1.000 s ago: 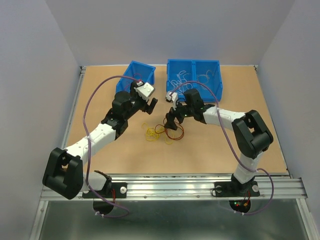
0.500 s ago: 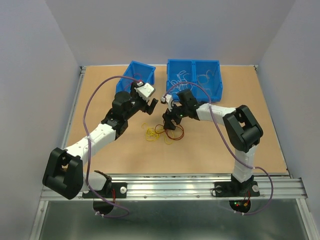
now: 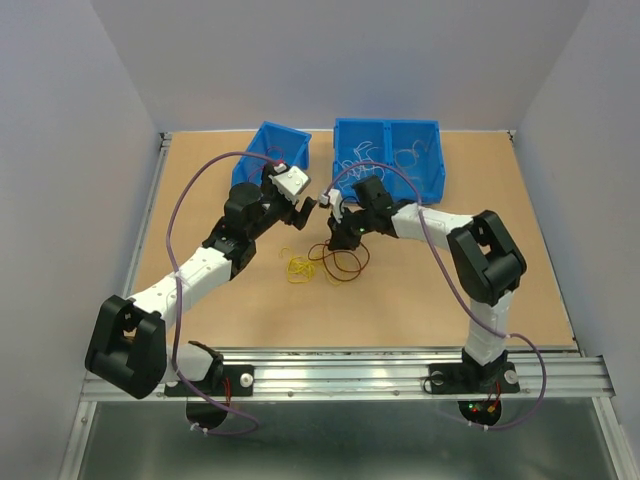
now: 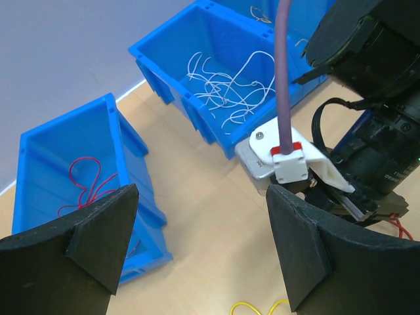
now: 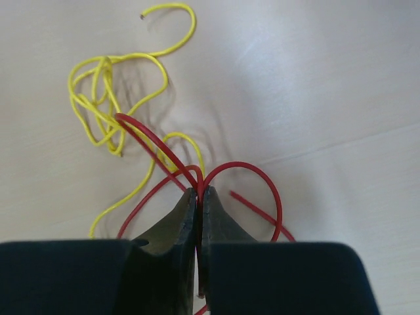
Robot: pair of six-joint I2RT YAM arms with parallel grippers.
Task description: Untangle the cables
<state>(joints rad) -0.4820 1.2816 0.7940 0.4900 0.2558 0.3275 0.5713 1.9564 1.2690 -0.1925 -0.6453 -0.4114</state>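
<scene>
at mid-surface (image 3: 420,300), just near of the two blue bins, the right claw (image 5: 198,197) is pressed together on a red cable (image 5: 243,167), pinching it at the very tips where two red loops cross. can't tell if that's one wire doubled or two. the yellow cables (image 5: 105,98) lie in a loose clump just left of the pinch, and one yellow strand runs in among the red loops, touching them.

the left claw (image 4: 203,246) is spread wide and holds nothing. it hangs above the surface between the left bin (image 4: 39,157) and the right wrist, not on the yellow at all.

risks, as i judge them:
- pull the red away now w/ nothing pinning the yellow and the whole clump prob drags along, or the crossing cinches tighter instead of freeing.
- tip-only grip on thin wire: a sideways tug could let it slip out.
- if 2 strands are in the pinch, lifting makes a closed loop that snags the yellow strand.
- the arms sit v close; the right wrist's purple cable (image 4: 283,72) is right in front of the left claw, so a reach for the yellow could bump or hook it.
- the right bin (image 3: 388,125) w/ white cables (image 4: 230,85) is close behind, so a far-ward swing may clip its wall.
</scene>
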